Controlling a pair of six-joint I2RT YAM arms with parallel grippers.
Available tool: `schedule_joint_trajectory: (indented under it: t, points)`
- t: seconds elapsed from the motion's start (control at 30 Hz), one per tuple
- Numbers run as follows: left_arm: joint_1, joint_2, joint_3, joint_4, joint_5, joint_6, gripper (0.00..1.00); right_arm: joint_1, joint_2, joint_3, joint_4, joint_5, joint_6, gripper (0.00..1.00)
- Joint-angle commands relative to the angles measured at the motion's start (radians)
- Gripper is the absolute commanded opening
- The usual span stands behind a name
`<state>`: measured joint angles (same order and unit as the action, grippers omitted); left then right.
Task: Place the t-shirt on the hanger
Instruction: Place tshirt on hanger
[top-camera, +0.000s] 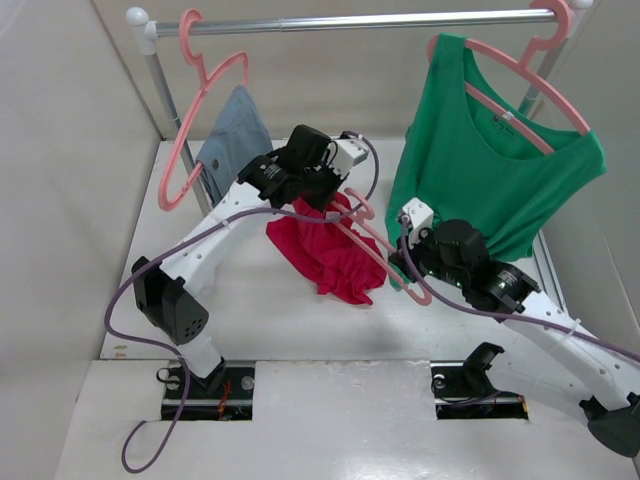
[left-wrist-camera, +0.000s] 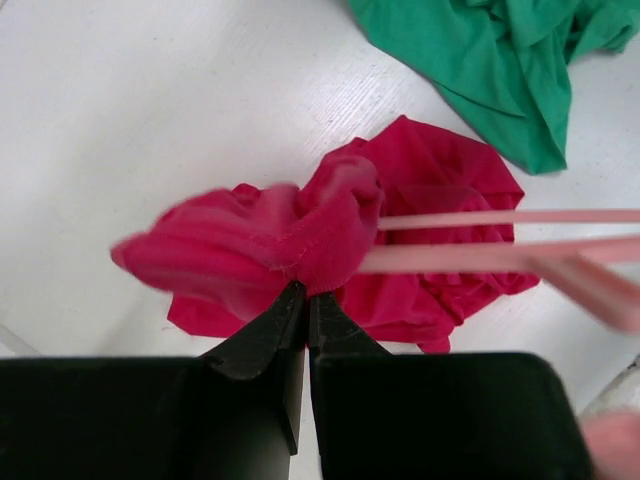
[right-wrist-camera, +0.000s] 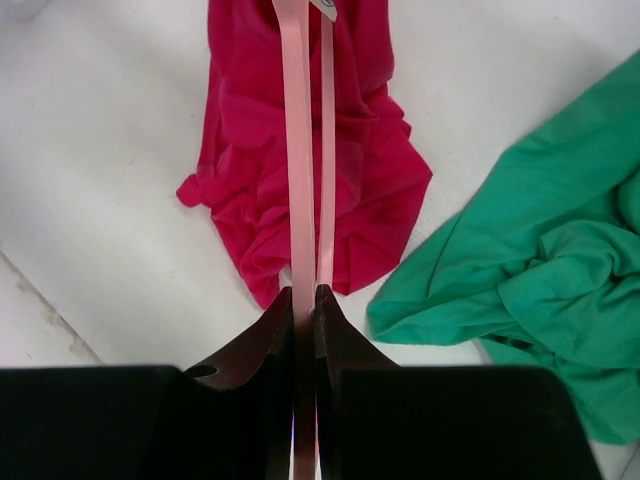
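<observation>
The crimson t-shirt (top-camera: 330, 255) hangs crumpled over the table centre, also seen in the left wrist view (left-wrist-camera: 420, 180) and the right wrist view (right-wrist-camera: 260, 170). My left gripper (top-camera: 318, 192) is shut on a bunched fold of the t-shirt (left-wrist-camera: 305, 292) and lifts it. The slim pink hanger (top-camera: 385, 252) lies slanted across the shirt; its bars enter the raised fabric (left-wrist-camera: 470, 220). My right gripper (top-camera: 405, 270) is shut on the hanger's lower end (right-wrist-camera: 304, 305), the bars running away over the shirt (right-wrist-camera: 297, 150).
A rail (top-camera: 360, 22) spans the back. A pink hanger with blue denim (top-camera: 228, 125) hangs at left; another with the green top (top-camera: 490, 150) hangs at right, its hem lying on the table (right-wrist-camera: 530, 280). White walls close in the left and back.
</observation>
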<state>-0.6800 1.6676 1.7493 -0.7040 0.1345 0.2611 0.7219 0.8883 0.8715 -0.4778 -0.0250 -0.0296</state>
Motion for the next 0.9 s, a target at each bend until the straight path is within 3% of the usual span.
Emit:
schedule_joint_trajectory:
  t: [0.0,0.2,0.37,0.43,0.53,0.67,0.87]
  points:
    - [-0.013,-0.083,0.055,-0.035,0.051,0.029,0.00,-0.003,-0.037,-0.025,0.099,0.108,0.120,0.00]
    - [-0.141,-0.123,0.078,-0.058,0.031,0.064,0.00,-0.003,-0.015,-0.049,0.195,0.120,0.140,0.00]
    - [-0.162,-0.176,0.009,-0.046,0.080,0.079,0.03,-0.003,-0.037,-0.061,0.238,0.129,0.129,0.00]
    - [-0.149,-0.196,-0.014,-0.046,0.080,0.119,0.31,-0.003,-0.069,-0.083,0.238,0.129,0.119,0.00]
    - [-0.070,-0.261,-0.079,-0.009,0.080,0.148,0.58,-0.003,-0.144,-0.138,0.261,0.119,0.086,0.00]
    - [-0.027,-0.325,-0.138,0.107,0.005,0.220,0.72,-0.003,-0.195,-0.183,0.262,0.087,0.062,0.00]
    - [-0.027,-0.408,-0.266,0.264,0.046,0.374,0.80,-0.003,-0.175,-0.183,0.281,-0.004,0.031,0.00]
